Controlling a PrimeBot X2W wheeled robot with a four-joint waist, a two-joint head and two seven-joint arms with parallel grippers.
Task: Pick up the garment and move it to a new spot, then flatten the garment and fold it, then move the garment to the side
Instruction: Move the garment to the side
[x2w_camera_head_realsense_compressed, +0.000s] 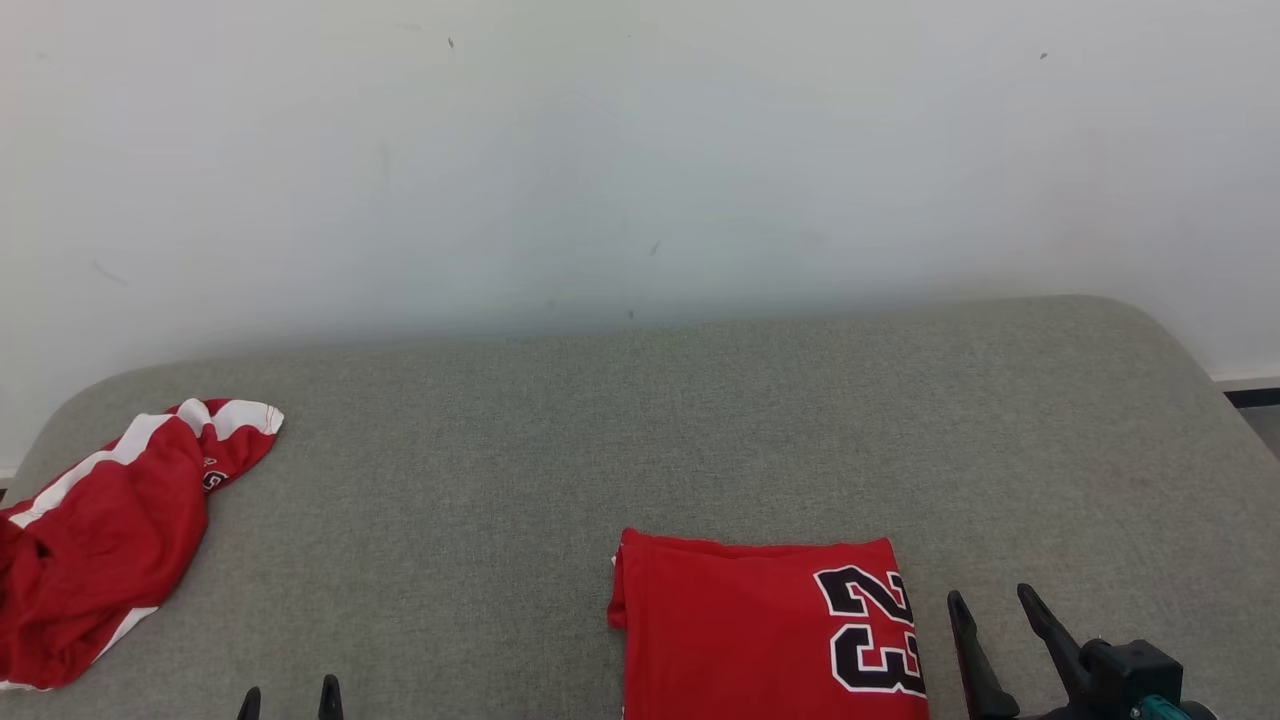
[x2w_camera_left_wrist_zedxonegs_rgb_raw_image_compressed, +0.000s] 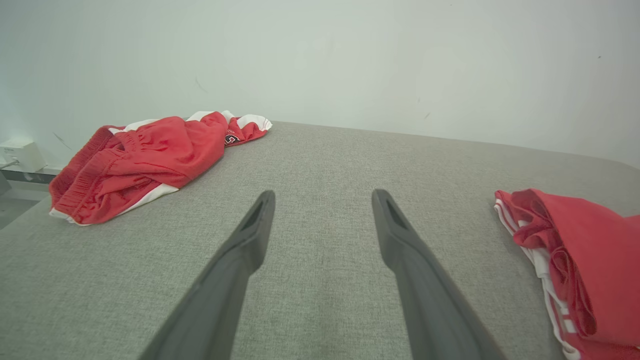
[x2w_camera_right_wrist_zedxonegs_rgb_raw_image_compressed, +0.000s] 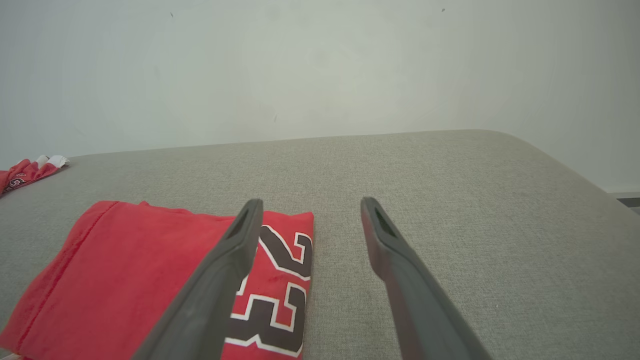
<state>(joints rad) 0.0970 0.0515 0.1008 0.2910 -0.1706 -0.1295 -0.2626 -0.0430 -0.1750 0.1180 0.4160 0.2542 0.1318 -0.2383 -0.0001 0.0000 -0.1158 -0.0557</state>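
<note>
Red jersey, folded into a neat rectangle with a black, white-edged 23 along its right side, lay flat on the grey fabric-covered surface, at the near edge a little right of centre. We noted the right gripper just beside the jersey's right edge, its two dark fingers spread wide with nothing between them. From the right wrist one of its fingers crossed in front of the number; we could not tell whether it touched the cloth. The left gripper showed as two fingertips at the near edge, well left of the jersey, likewise wide open and empty over bare fabric. Crumpled red shorts with white side stripes and an elastic waistband sat at the far left, well apart from both grippers. Behind rose a plain white wall.
</note>
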